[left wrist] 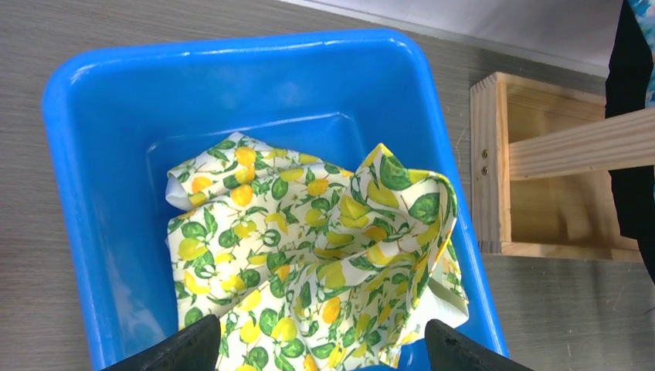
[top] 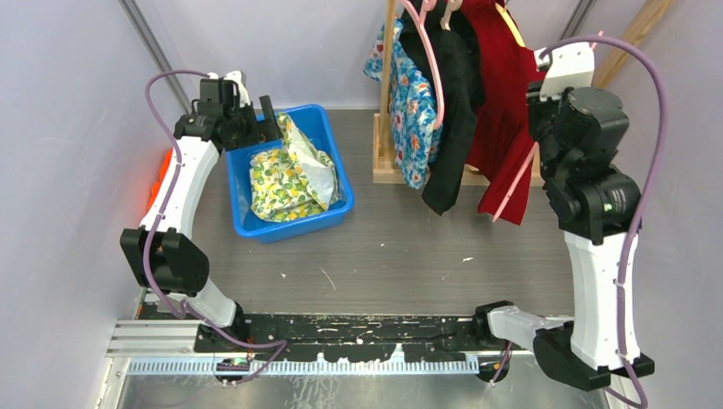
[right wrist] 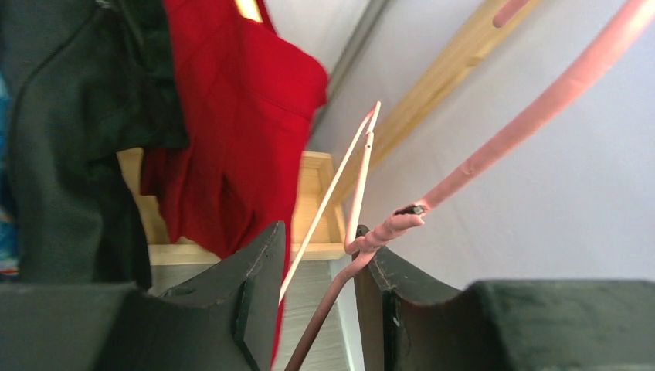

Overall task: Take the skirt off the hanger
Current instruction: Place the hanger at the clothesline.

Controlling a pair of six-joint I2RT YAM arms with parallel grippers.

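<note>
Currently we find the skirt (left wrist: 309, 255) lying crumpled in the bin (left wrist: 100, 116) on the desk (top: 409, 256), so the left jaws hang released above it. Right jaws grip the bare hanger (right wrist: 463, 166) (held clear of the rack (top: 384, 166)).

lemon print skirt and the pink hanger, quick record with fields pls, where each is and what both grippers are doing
skirt: lemon-print skirt, crumpled inside the blue bin
hanger: pink hanger, bare, passing between the right gripper fingers
left gripper: open, above the bin
right gripper: beside the wooden rack, grip on hanger unclear
rack: red garment and black garment hanging
</note>
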